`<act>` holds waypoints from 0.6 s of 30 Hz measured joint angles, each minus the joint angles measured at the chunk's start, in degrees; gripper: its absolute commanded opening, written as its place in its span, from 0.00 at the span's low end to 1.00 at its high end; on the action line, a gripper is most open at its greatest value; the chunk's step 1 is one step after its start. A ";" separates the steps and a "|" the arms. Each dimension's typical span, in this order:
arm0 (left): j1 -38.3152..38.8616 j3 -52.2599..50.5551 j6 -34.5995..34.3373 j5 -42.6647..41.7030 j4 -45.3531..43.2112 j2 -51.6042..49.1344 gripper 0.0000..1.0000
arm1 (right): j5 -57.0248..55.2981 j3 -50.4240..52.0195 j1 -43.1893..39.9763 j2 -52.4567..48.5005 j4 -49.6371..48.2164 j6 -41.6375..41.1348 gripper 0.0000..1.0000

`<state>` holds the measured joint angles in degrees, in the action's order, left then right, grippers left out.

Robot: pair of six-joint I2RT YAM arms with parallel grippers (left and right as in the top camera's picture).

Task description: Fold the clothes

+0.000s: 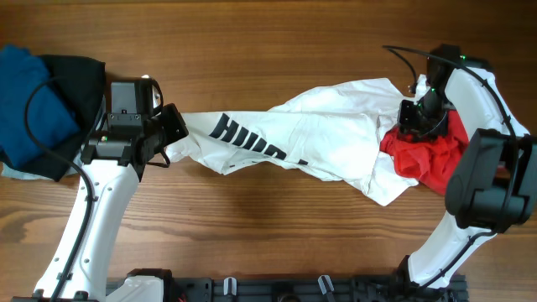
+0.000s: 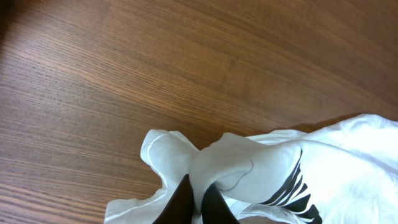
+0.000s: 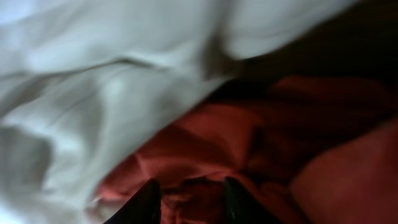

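Note:
A white T-shirt (image 1: 310, 138) with black lettering lies crumpled and stretched across the middle of the table. My left gripper (image 1: 174, 126) is shut on its left edge; the left wrist view shows the fingers (image 2: 198, 202) pinching a fold of the white cloth (image 2: 249, 168). A red garment (image 1: 428, 159) lies bunched at the right, partly on top of the shirt. My right gripper (image 1: 415, 117) is down at the seam between shirt and red garment. In the right wrist view its fingers (image 3: 191, 199) stand apart with red cloth (image 3: 249, 143) bunched between them and the white shirt (image 3: 93, 81) at the left.
A blue garment (image 1: 25, 101) and a black garment (image 1: 80, 71) lie piled at the far left edge, behind my left arm. Bare wooden tabletop (image 1: 277, 226) shows in front of and behind the shirt.

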<state>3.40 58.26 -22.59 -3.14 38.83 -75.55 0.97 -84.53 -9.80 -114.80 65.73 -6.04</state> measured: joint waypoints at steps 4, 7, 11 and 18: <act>0.00 0.00 0.00 0.00 -1.42 0.00 0.05 | -3.06 0.00 -3.61 -0.50 -1.27 -2.51 0.34; 0.00 -0.02 0.00 0.00 -2.93 0.00 0.06 | -4.31 0.02 -8.31 -0.52 -3.30 -3.19 0.33; 0.00 -0.02 0.00 0.00 -6.78 0.00 0.06 | -8.61 0.00 -16.98 -0.72 -7.10 -4.57 0.34; 0.00 -0.07 1.99 0.24 -18.34 -0.07 0.06 | -7.30 -0.04 -29.92 -0.76 -9.49 -9.14 0.34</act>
<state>3.40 58.19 -20.60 -2.90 20.49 -75.61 -6.33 -84.58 -39.72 -115.57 56.25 -15.18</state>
